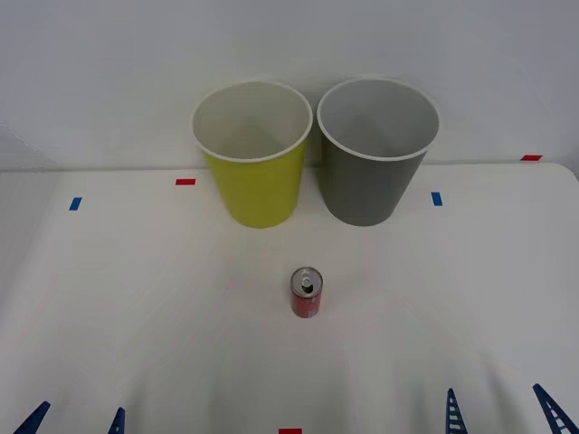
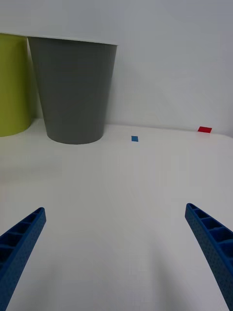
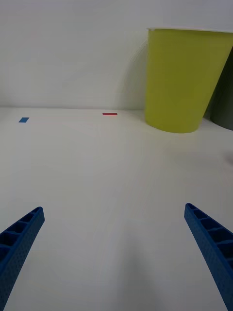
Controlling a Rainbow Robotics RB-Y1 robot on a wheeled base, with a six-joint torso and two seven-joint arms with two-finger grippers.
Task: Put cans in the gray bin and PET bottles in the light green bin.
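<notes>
A small red can (image 1: pixel 307 292) stands upright on the white surface (image 1: pixel 136 316), alone near its middle. Behind it, side by side at the back, stand the light green bin (image 1: pixel 253 154) on the left and the gray bin (image 1: pixel 375 149) on the right. At the near edge, left claw (image 1: pixel 74 421) and right claw (image 1: pixel 503 412) rest with fingers apart, holding nothing.

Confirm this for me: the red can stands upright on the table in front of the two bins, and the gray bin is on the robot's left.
One detail is wrong. The gray bin is on the robot's right and the light green bin on its left, as the front view shows. The red can does stand upright on the table before both.
</notes>
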